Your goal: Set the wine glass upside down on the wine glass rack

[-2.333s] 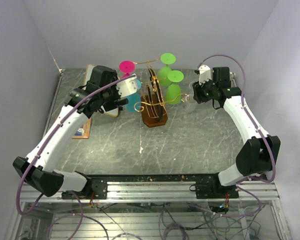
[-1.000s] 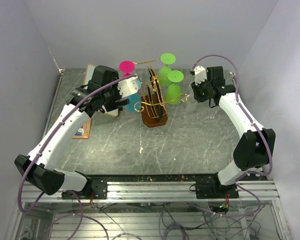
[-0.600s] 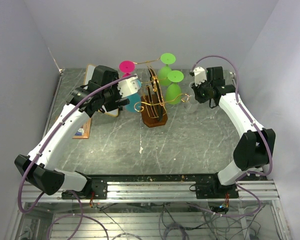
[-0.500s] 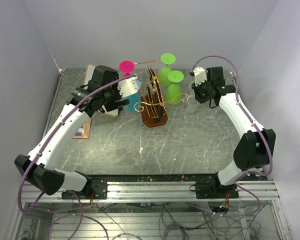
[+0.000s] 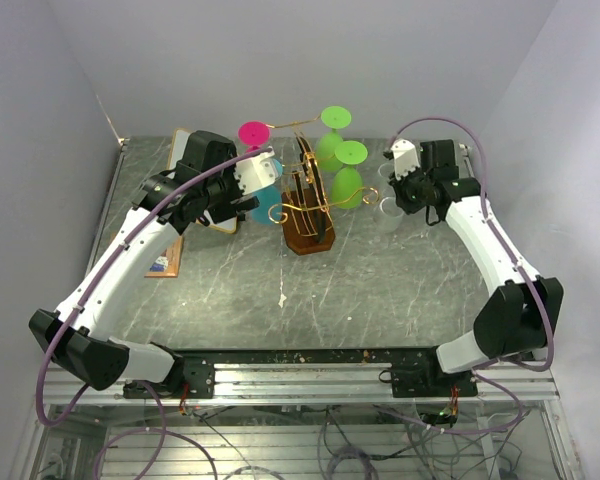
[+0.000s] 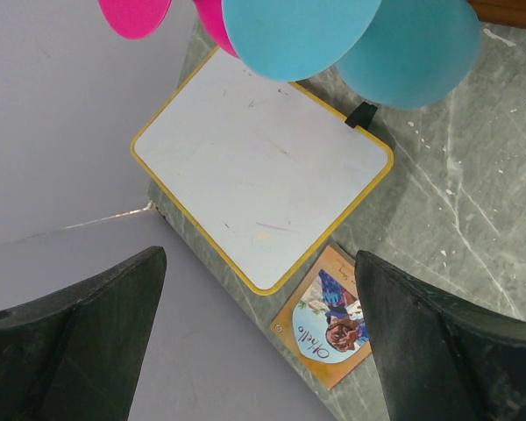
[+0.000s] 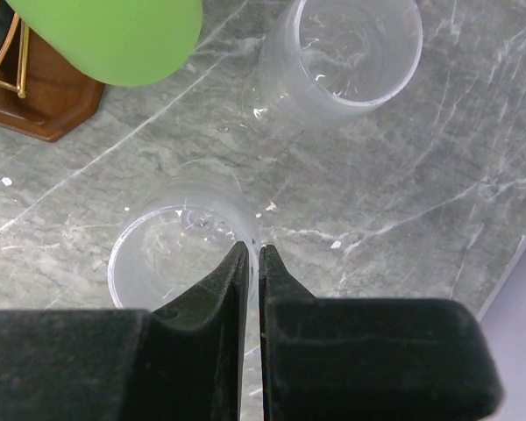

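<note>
The wine glass rack (image 5: 305,205), gold wire on a brown wooden base (image 7: 39,105), stands at table centre. Pink (image 5: 253,132), blue (image 5: 268,203) and two green glasses (image 5: 335,118) hang on it upside down. My right gripper (image 7: 252,250) is shut on the rim of a clear wine glass (image 7: 171,254) standing upright right of the rack; in the top view the gripper (image 5: 395,195) is over this glass (image 5: 387,208). A second clear glass (image 7: 342,53) stands behind. My left gripper (image 6: 261,256) is open and empty beside the blue glass (image 6: 403,53); it shows in the top view (image 5: 248,195).
A yellow-framed whiteboard (image 6: 263,167) and an orange Othello card (image 6: 329,324) lie at the table's left edge by the wall. A green glass bowl (image 7: 114,31) hangs close to my right gripper. The right wall is near the right arm.
My right wrist has swung a little right and back from the rack, and the clear glasses now show beside it. The left arm has barely moved.
</note>
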Controlling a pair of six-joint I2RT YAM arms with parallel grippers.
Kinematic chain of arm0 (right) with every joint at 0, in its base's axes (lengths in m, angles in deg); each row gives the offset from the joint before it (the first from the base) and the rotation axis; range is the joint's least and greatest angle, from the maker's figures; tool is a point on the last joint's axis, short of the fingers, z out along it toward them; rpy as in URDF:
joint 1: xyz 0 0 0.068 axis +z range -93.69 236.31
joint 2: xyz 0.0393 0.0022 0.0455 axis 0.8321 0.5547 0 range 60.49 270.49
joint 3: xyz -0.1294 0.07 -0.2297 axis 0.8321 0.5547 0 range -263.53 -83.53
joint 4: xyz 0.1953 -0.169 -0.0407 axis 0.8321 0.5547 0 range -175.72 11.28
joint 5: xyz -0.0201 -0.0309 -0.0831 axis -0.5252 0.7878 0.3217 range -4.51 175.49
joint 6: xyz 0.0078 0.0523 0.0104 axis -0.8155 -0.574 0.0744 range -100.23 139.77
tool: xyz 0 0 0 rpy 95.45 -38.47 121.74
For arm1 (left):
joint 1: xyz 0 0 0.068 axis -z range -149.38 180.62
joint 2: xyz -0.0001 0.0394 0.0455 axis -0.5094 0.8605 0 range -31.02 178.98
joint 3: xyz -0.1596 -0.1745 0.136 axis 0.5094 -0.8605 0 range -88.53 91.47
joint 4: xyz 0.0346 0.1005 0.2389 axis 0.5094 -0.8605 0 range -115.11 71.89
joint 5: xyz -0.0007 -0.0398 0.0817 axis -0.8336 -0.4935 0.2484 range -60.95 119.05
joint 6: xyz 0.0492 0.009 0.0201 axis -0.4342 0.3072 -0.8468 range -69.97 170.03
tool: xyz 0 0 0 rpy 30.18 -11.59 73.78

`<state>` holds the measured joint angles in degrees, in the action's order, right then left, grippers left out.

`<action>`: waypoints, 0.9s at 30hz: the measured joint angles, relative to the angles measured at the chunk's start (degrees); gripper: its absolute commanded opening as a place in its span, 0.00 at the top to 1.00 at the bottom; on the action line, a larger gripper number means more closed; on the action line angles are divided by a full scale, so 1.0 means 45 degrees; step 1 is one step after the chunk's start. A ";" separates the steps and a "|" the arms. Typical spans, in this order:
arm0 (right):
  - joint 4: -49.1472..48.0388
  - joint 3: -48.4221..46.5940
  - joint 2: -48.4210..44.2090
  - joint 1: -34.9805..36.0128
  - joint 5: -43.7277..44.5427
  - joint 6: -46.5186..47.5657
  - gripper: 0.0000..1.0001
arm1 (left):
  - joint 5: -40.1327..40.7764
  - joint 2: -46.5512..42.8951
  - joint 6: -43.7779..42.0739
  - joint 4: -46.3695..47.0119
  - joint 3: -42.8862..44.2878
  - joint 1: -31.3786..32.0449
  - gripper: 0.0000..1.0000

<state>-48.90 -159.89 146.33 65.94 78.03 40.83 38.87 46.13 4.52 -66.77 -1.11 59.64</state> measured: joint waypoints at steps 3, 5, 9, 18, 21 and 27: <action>0.0141 0.0000 -0.0209 -0.0044 -0.0010 0.0131 1.00 | 0.0000 0.0000 0.0024 0.0000 0.0000 0.0000 0.01; 0.0214 0.0000 -0.0325 -0.0126 -0.0019 0.0180 1.00 | 0.0000 0.0000 0.0039 0.0005 0.0000 0.0000 0.01; 0.0287 0.0024 -0.0544 -0.0491 -0.0053 0.0277 1.00 | 0.0005 0.0000 0.0189 0.0063 0.0000 -0.0015 0.01; 0.0869 0.0141 -0.2521 -0.2555 -0.0646 0.0481 1.00 | 0.0000 0.0005 0.1073 0.0364 0.0325 -0.0330 0.01; 0.1054 0.0053 -0.3152 -0.3274 -0.0957 0.0461 1.00 | -0.0015 0.0029 0.1535 0.0442 0.0903 -0.0379 0.01; 0.1321 -0.0986 -0.3497 -0.4911 -0.1438 0.0214 1.00 | -0.0262 0.0121 0.2540 0.0845 0.1865 -0.0539 0.01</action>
<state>-42.96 -164.33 130.60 43.84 71.56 41.79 37.69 46.67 15.95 -62.97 7.28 57.21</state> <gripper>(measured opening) 0.057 0.992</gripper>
